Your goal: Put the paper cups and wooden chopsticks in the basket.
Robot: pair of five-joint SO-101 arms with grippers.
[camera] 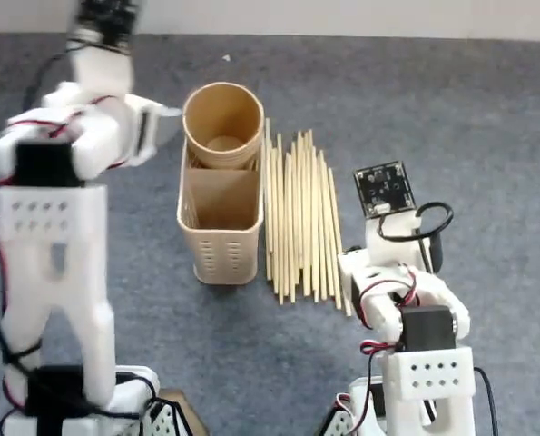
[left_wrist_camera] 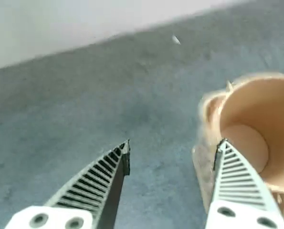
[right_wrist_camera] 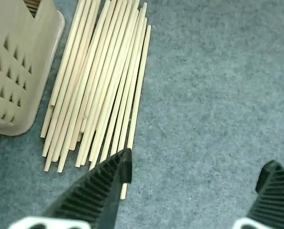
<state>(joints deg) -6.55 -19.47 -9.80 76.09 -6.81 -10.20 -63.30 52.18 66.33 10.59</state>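
A tan paper cup (camera: 222,123) stands upright in the far end of the beige slotted basket (camera: 217,245). Several wooden chopsticks (camera: 301,218) lie in a loose bundle on the carpet, right beside the basket. My left gripper (left_wrist_camera: 174,144) is open and holds nothing; it hovers just left of the cup (left_wrist_camera: 254,129), one fingertip (left_wrist_camera: 222,145) near the rim. My right gripper (right_wrist_camera: 199,160) is open over bare carpet at the near end of the chopsticks (right_wrist_camera: 101,90), the basket's corner (right_wrist_camera: 17,86) off to the side.
Grey carpet covers the table, with free room right of the chopsticks and behind the basket. The left arm's white body (camera: 47,236) stands left of the basket. A pale wall edge (left_wrist_camera: 60,28) runs along the far side.
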